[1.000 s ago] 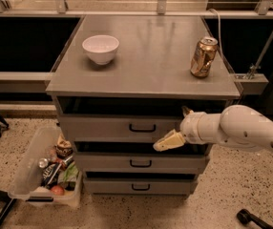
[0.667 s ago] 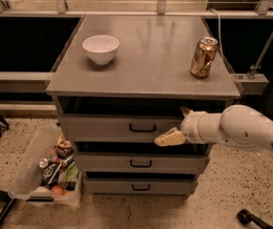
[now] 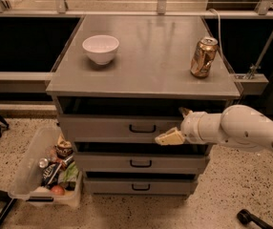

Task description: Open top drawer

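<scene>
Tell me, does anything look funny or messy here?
The gold can on the cabinet top looks dented. The floor bin holds a jumble. The top drawer sticks out slightly, with the pincer at its front, right of the handle.

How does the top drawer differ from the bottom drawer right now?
The top drawer looks wider than the bottom drawer. The end effector sits at the top drawer's right side, well above the bottom drawer. The dark gap above the top drawer is taller than the bottom drawer's. Both are grey with a black centre handle.
</scene>
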Controlling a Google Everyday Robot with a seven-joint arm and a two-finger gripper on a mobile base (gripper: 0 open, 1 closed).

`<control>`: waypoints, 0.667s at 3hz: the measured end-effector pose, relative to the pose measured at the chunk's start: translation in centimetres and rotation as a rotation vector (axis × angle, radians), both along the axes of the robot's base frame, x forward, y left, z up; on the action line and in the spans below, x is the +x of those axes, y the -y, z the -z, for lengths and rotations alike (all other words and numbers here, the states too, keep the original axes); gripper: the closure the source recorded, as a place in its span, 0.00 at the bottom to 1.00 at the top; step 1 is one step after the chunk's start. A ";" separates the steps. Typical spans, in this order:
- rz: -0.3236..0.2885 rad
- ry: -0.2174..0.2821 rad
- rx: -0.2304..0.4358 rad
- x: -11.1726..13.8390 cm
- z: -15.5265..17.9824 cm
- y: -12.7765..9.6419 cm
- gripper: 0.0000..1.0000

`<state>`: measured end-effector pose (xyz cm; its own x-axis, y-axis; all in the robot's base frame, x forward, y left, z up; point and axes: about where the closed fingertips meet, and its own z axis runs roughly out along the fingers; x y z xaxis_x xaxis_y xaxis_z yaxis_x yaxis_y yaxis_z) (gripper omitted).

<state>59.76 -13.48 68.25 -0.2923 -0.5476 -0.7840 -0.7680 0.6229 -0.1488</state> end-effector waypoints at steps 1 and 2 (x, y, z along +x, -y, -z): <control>0.000 0.000 0.000 0.0 0.0 0.0 0.41; 0.000 0.000 0.000 0.0 0.0 0.0 0.64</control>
<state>59.76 -13.48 68.25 -0.2923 -0.5477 -0.7840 -0.7681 0.6229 -0.1487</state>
